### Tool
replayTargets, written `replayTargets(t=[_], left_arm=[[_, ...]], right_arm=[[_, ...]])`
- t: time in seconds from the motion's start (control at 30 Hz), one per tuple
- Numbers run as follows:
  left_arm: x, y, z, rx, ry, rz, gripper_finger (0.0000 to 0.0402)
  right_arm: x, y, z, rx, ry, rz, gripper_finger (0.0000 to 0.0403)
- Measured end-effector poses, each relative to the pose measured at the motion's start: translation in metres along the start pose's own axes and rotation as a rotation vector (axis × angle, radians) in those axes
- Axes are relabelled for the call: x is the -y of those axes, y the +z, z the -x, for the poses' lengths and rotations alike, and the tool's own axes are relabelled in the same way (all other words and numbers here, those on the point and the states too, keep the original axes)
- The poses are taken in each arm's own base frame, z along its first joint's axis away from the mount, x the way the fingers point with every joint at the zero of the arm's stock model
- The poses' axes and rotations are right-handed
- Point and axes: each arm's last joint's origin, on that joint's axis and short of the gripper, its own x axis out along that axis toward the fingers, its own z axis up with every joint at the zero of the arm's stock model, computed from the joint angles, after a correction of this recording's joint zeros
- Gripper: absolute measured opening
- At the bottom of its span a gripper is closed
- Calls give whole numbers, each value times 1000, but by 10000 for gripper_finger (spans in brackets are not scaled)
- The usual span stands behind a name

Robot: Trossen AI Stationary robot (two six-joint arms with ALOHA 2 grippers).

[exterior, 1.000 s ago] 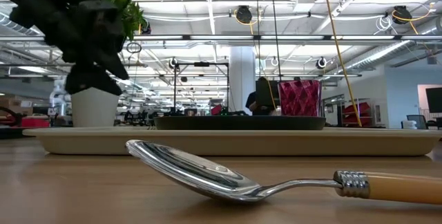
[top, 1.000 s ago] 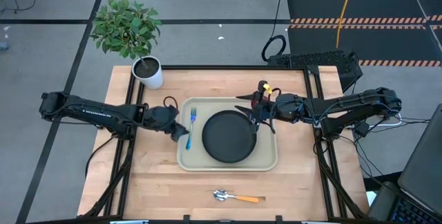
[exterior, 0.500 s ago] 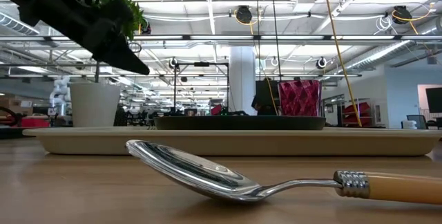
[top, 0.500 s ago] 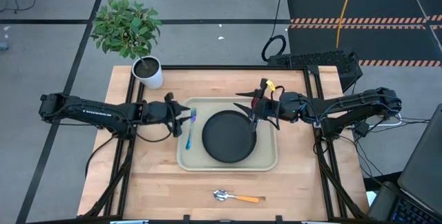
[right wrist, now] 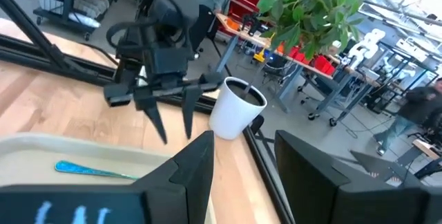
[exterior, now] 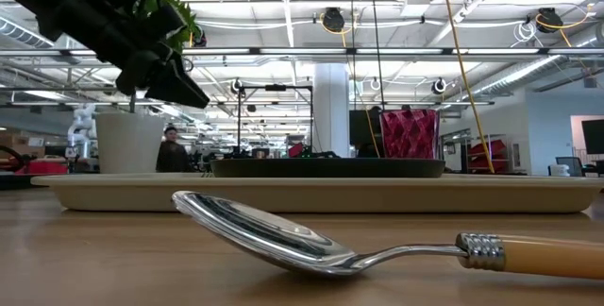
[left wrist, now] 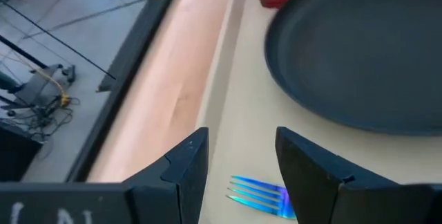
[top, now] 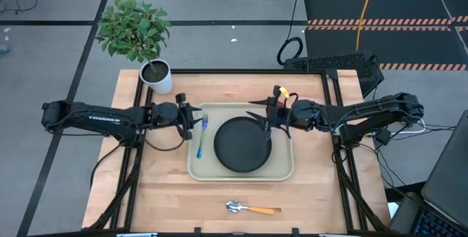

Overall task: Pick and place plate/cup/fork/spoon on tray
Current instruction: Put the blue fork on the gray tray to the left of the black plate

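The beige tray (top: 281, 170) lies mid-table. On it rest the black plate (top: 243, 144) and, flat along its left part, the blue-handled fork (top: 200, 137). The red cup (exterior: 409, 133) stands on the tray's far right part behind the plate. The high view mostly hides it under my right gripper (top: 265, 121), which hovers open above it. My left gripper (top: 191, 118) hovers open over the tray's left rim, above the fork's tines (left wrist: 259, 195). The orange-handled spoon (top: 250, 208) lies on the table near the front edge.
A white pot with a green plant (top: 157, 76) stands at the table's far left corner. Bare wood lies left and right of the tray and around the spoon. A person shows in the room far behind the table (exterior: 171, 150).
My left gripper has moved from the fork's handle end toward the table's far edge, risen a little and rolled about its own axis, staying open. The fork stays flat on the tray. My right gripper has kept nearly still.
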Motion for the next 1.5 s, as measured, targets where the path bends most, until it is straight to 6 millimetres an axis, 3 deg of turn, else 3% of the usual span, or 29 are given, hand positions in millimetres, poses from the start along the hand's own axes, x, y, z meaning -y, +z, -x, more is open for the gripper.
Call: replayTargets(t=[0.3,0.5,0.6,0.97,1.2,1.5], left_arm=[[16,-23,-25,-195,-137,-130,172],[21,-34,-30,-279,-191,-181,172],[21,-30,-29,-260,-236,-183,172],[5,12,-28,-331,-317,-182,172],[10,-3,-42,-444,-401,-153,172],[13,-2,-56,-398,-380,-169,172]], right_arm=[[2,7,2,60,-19,-28,148],[3,9,2,84,-28,-80,148],[3,10,2,89,-30,-81,148],[5,9,2,88,-37,-42,148],[4,9,2,85,-34,-39,148],[4,9,2,80,-32,-36,148]])
